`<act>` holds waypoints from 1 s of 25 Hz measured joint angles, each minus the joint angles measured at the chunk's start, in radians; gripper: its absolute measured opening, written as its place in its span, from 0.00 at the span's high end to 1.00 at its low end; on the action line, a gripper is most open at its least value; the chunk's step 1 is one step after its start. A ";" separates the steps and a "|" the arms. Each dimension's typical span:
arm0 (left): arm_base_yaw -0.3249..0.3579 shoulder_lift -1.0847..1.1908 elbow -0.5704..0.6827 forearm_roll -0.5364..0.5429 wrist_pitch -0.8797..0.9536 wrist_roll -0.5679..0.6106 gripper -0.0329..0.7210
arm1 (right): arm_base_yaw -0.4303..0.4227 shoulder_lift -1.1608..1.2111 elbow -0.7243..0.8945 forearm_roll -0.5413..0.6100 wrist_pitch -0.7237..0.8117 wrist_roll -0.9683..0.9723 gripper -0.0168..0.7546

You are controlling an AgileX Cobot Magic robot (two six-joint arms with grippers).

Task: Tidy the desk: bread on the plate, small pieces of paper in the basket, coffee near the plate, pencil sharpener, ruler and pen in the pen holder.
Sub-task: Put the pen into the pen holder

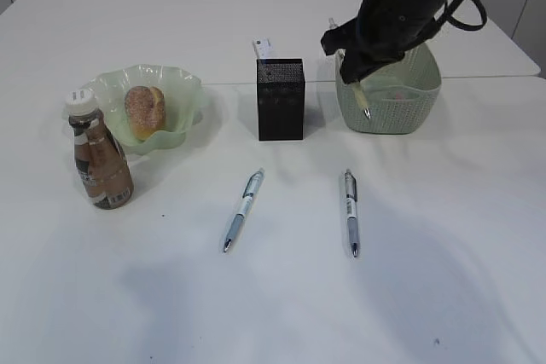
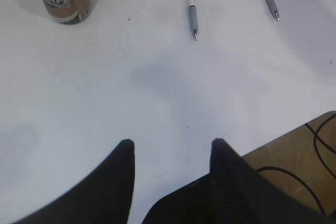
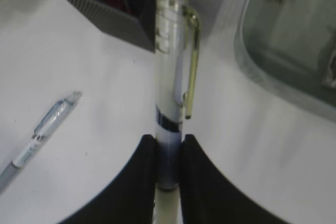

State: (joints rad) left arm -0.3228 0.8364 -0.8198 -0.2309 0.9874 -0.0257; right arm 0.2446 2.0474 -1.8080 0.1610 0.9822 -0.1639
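White tabletop (image 1: 256, 313) carries all the things of the task. At the far left the pale green plate (image 1: 183, 95) holds the bread (image 1: 146, 110), and the coffee (image 1: 101, 162) stands upright just near and left of the plate, touching or almost touching its rim. The black mesh pen holder (image 1: 281, 100) stands in the middle, with a small white piece showing above its far rim. To the right of it is the sage-green basket (image 1: 392, 108). Two pens lie flat on the near part of the tabletop, well apart from each other: the left pen (image 1: 243, 209) is slanted, the right pen (image 1: 351, 211) is nearly straight. The right claw (image 3: 168, 150) is closed narrow on a third pen (image 3: 170, 77), a clear one with a clip; it hangs in the air at the left edge of the basket, between the basket and the pen holder, with the tip pointing down. The left claw (image 2: 170, 148) holds nothing; it is about half open and hovers over the bare near part of the tabletop.
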 joint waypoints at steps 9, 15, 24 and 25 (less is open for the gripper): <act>0.000 0.000 0.000 0.004 -0.016 0.000 0.52 | 0.000 0.000 0.000 0.122 -0.256 -0.164 0.84; 0.000 0.000 0.000 0.008 -0.040 0.000 0.52 | 0.000 -0.001 0.061 0.321 -0.459 -0.416 0.84; 0.000 0.002 0.000 0.035 -0.092 0.000 0.52 | 0.002 -0.001 0.207 1.069 -0.774 -1.224 0.84; 0.000 0.002 0.000 0.038 -0.097 -0.001 0.52 | 0.004 -0.001 0.207 1.131 -0.779 -1.274 0.84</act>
State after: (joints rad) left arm -0.3228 0.8380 -0.8198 -0.1934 0.8908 -0.0264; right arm 0.2485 2.0468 -1.6010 1.2924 0.2032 -1.4381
